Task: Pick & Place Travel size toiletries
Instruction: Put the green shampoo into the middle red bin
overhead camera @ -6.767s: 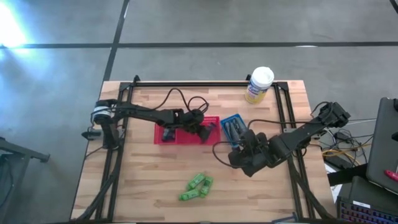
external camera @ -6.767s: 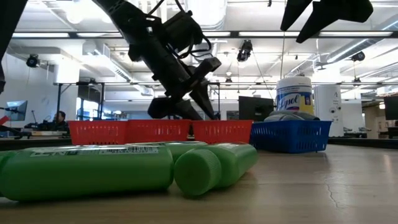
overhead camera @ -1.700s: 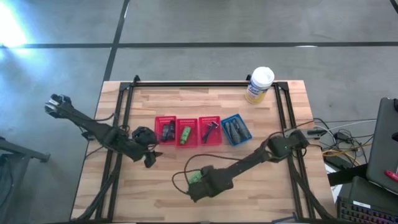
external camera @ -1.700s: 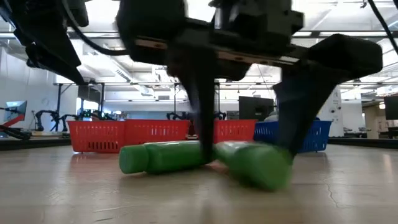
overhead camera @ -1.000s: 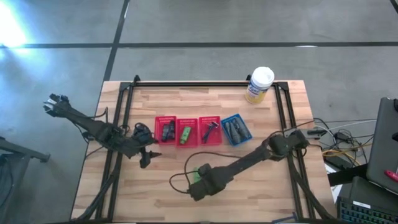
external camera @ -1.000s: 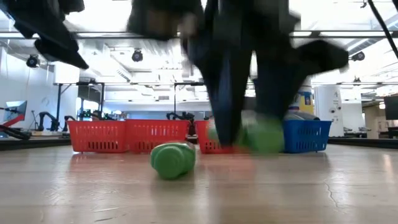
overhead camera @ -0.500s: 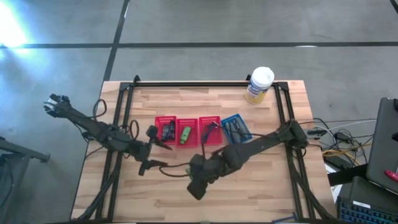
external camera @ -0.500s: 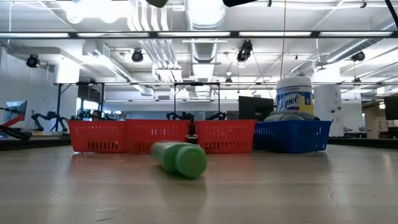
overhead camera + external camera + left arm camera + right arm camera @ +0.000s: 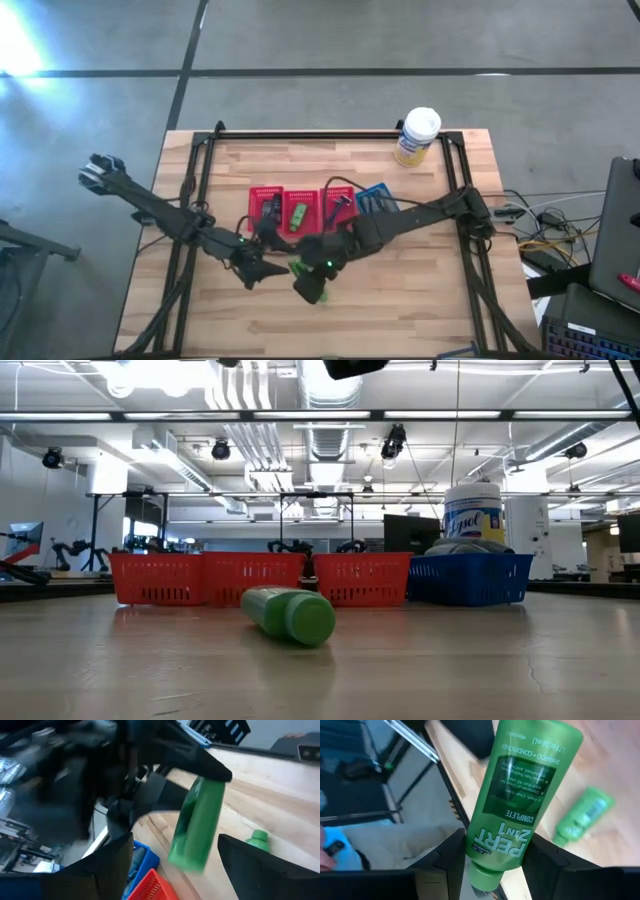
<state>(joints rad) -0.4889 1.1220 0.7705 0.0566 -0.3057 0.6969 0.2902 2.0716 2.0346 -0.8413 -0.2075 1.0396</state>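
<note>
- My right gripper (image 9: 492, 865) is clamped on a green Pert shampoo bottle (image 9: 522, 790), one finger on each side near the cap end. The grip sits low on the bottle so the long body sticks out ahead of me, clear of my fingers, which I judge will make it easier to lower into a basket.
- In the high view my right gripper (image 9: 318, 268) is above the table's middle, just in front of the row of red baskets (image 9: 300, 210). The bottle (image 9: 300, 266) shows as a green patch at its tip, off the wood.
- A second green bottle (image 9: 288, 614) lies on its side on the table in front of the baskets. It is untouched, so I take it as the next one to fetch.
- One green bottle (image 9: 298, 216) already rests in the middle red basket. I judge that is where mine belongs, since like seems to go with like.
- The blue basket (image 9: 377, 201) beside the red row holds dark items. They are too small for me to name.
- My left gripper (image 9: 252, 270) hovers just beside my right one. Its fingers are partly open. It looks straight at the bottle I carry (image 9: 197, 825).
- The yellow wipes canister (image 9: 416, 136) stands at the far edge, out of the way.
</note>
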